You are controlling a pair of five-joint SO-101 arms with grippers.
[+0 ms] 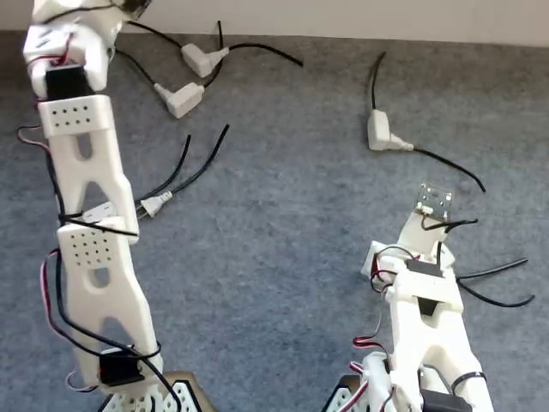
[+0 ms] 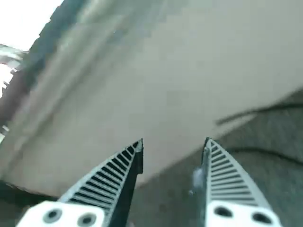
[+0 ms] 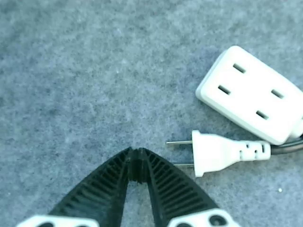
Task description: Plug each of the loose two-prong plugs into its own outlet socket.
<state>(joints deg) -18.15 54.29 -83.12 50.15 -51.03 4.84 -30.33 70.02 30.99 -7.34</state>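
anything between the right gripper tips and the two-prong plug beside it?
Nothing in the way. In the right wrist view, bare grey carpet lies between the shut right gripper and the prongs of the white two-prong plug.

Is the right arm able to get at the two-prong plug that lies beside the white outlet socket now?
Probably yes. The two-prong plug lies loose on the carpet close to the right gripper, with bare carpet between them. The gripper is shut, so it must open first.

2 white perforated arms (image 1: 90, 184), black and red cables (image 1: 57, 296), black ribbed fingers (image 3: 170, 189)
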